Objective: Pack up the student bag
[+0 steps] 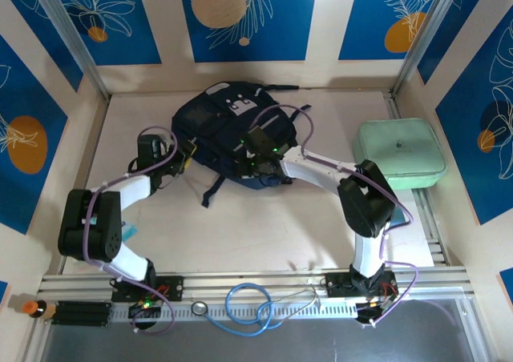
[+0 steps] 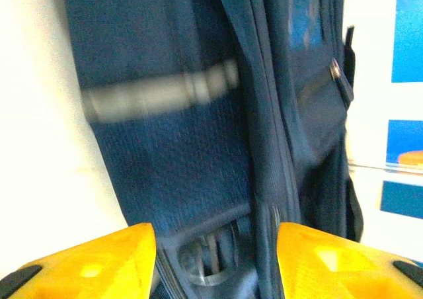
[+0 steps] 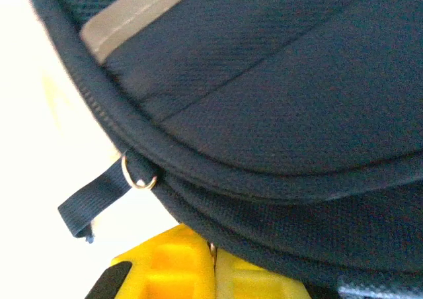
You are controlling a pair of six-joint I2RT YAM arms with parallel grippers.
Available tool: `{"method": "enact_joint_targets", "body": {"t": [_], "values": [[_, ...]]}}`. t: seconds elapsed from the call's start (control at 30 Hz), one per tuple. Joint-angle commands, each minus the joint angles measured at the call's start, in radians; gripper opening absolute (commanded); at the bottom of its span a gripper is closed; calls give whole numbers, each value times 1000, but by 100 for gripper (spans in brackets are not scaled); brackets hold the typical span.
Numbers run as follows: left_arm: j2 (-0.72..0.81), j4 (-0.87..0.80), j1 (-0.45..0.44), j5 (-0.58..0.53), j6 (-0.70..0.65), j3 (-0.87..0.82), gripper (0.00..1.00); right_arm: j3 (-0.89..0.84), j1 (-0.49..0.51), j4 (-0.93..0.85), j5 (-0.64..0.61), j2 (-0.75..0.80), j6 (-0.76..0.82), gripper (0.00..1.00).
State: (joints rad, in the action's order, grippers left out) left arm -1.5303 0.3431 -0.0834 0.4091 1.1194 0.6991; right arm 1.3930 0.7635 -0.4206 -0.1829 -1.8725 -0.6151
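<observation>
Pale tabletop (image 1: pixel 264 226) holds one student bag (image 1: pixel 224 130) and one mint case (image 1: pixel 401 154); left hand (image 2: pixel 215 259) half open, right hand (image 3: pixel 213 266) closed.

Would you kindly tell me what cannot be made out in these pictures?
Top view: what is inside the student bag; its fabric hides it.
Right wrist view: what the right hand pinches, if anything; the bag and the bottom edge hide its tips.
Left wrist view: the pale stripe and its detail; motion blur.
</observation>
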Motion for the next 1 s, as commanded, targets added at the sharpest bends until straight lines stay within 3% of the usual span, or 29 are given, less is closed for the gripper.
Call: {"method": "enact_joint_targets", "body": {"t": [0.0, 0.2, 0.43, 0.57, 0.83, 0.97], "values": [[52, 109, -5, 81, 56, -61, 52, 90, 19, 75, 104, -35, 50, 4], [41, 203, -26, 126, 138, -74, 51, 157, 48, 69, 149, -88, 61, 3], [-71, 328, -66, 153, 214, -36, 41, 171, 65, 75, 177, -94, 57, 4], [-106, 328, -91, 103, 238, -36, 33, 172, 69, 77, 183, -93, 58, 4], [-167, 375, -109, 108, 250, 5, 33, 165, 78, 56, 172, -92, 77, 4], [-179, 358, -111, 94, 243, 15, 17, 129, 78, 32, 117, -77, 68, 4]]}}
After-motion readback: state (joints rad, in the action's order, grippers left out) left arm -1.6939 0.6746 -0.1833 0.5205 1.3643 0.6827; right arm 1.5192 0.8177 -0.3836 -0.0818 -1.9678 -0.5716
